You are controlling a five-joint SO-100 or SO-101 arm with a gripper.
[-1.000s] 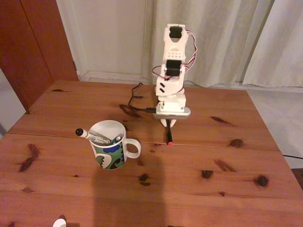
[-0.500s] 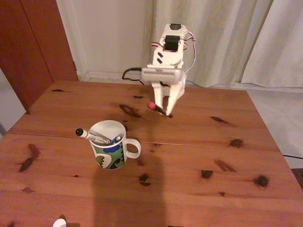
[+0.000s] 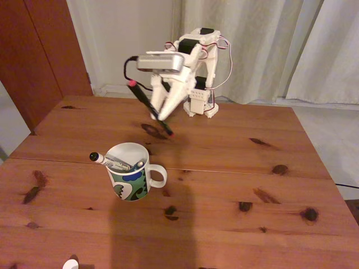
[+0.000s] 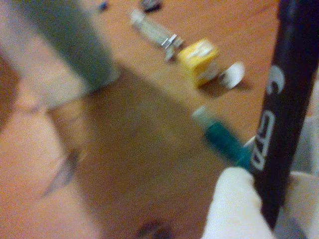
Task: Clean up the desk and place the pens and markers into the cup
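Gripper [image 3: 161,115] is clamped on the long black pen [image 3: 149,107], held in the air above the desk [image 3: 235,185]. The pen sits tilted in the jaws, its pink-red tip up and to the left in the fixed view, its lower end just below the fingertips. In the wrist view the pen's black barrel [image 4: 281,114] with pale lettering runs steeply along the right edge, pinched against a white finger [image 4: 234,209].

Nearer the camera than the gripper, below and to its left in the fixed view, the cup [image 3: 130,171] stands upright on the desk. The black-capped marker [image 3: 106,161] and another pen [image 3: 136,166] lean inside it.

Behind the gripper stands the arm's base [image 3: 201,106], with curtains [image 3: 269,45] beyond.
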